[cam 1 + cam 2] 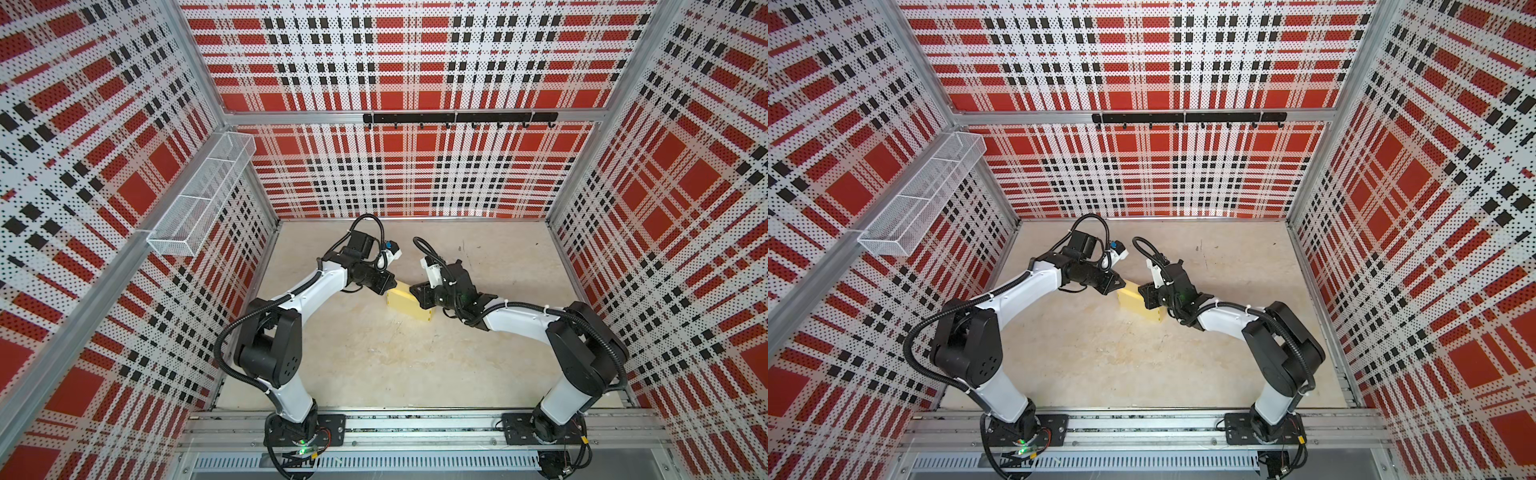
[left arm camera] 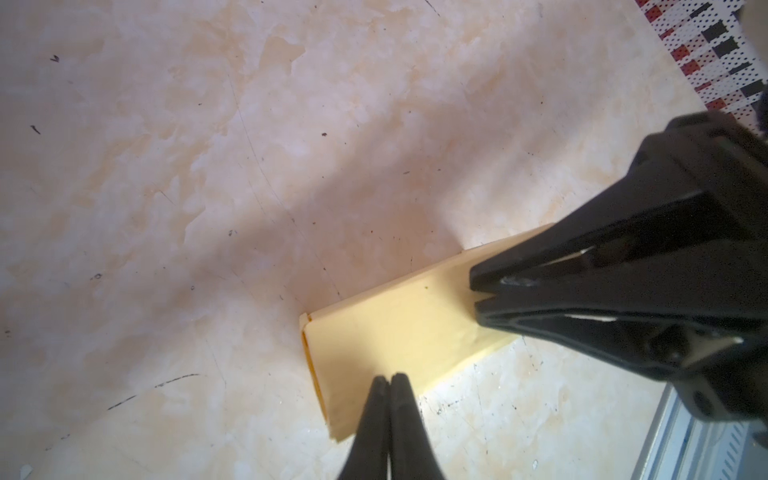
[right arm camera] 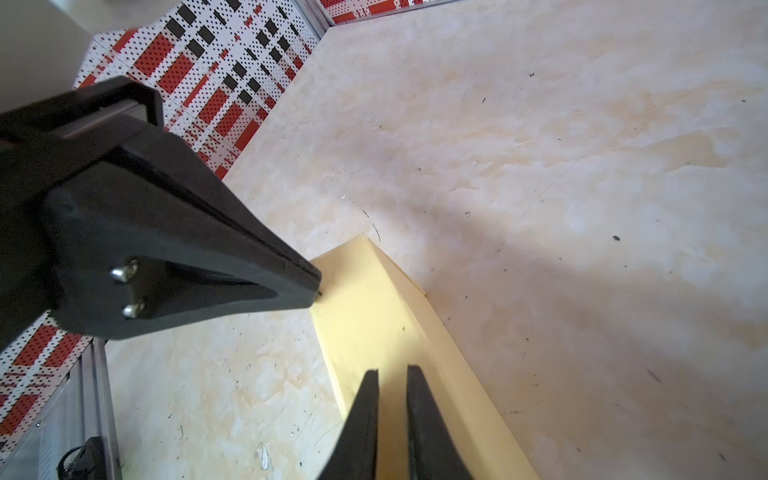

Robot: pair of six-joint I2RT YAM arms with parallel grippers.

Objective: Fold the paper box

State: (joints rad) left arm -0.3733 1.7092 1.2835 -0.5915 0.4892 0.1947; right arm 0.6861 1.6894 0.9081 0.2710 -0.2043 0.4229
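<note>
The paper box [image 1: 405, 306] [image 1: 1136, 304] lies folded on the marbled table as a small flat pale yellow block. My left gripper [image 1: 392, 285] [image 2: 390, 379] is shut, with its tips over the box's [image 2: 395, 328] far-left end and nothing between them. My right gripper [image 1: 412, 290] [image 3: 392, 370] comes in from the right, tips low over the box's [image 3: 374, 316] top face. Its fingers stand a narrow gap apart, and only the card below shows through the gap. The two grippers nearly meet above the box; whether they touch the card I cannot tell.
A white wire basket [image 1: 199, 195] hangs on the left wall. A black hook rail [image 1: 457, 118] runs along the back wall. The arms' bases sit on a metal rail [image 1: 415, 428] at the front. Plaid walls close the table on three sides.
</note>
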